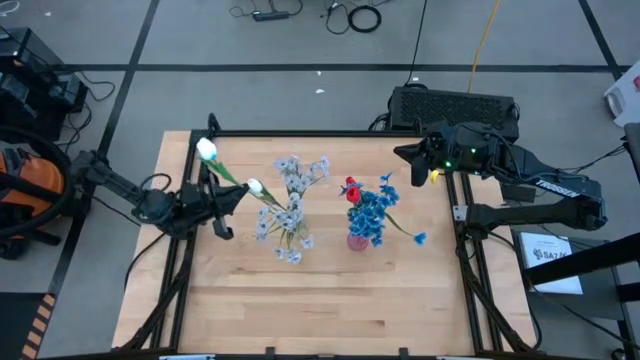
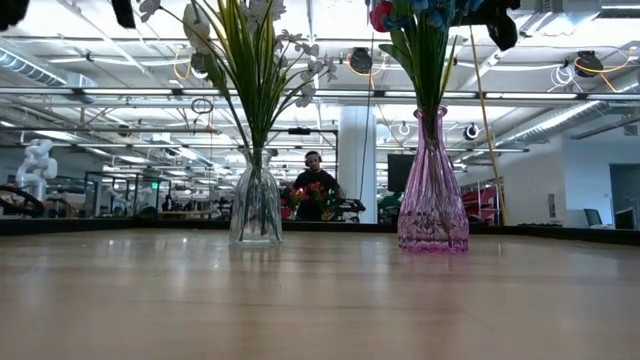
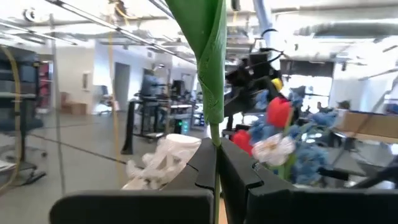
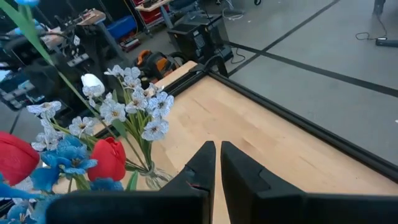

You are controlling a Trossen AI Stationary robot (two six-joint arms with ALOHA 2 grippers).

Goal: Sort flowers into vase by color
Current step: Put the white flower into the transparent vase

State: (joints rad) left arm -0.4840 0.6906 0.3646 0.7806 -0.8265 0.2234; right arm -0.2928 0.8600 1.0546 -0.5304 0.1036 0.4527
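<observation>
My left gripper [image 1: 236, 196] [image 3: 216, 167] hovers over the table's left part, beside the clear vase [image 1: 290, 238] [image 2: 256, 208], and is shut on a white tulip [image 1: 206, 150]. The clear vase stands upright and holds pale lavender-white sprays [image 1: 298, 172] and another white tulip bud [image 1: 255, 186]. The pink vase [image 2: 432, 200] [image 1: 357, 240] holds blue clusters [image 1: 378, 210] and two red tulips [image 1: 351, 191] [image 4: 109, 158]. My right gripper [image 1: 401, 153] [image 4: 217, 163] is raised over the table's far right part, shut and empty. My left gripper pinches the white tulip's green stem [image 3: 216, 144] between its two fingers [image 3: 202, 167]. The fingers come level from the table's left and lie across the stem. The stem and its leaf [image 3: 208, 56] rise past the fingers, and the flower is lifted clear of the table.
The two vases stand side by side mid-table, with bare wood [image 1: 330, 300] on the near side. A black frame [image 1: 470, 270] borders the table. In the low view a person [image 2: 313, 188] stands far behind the table.
</observation>
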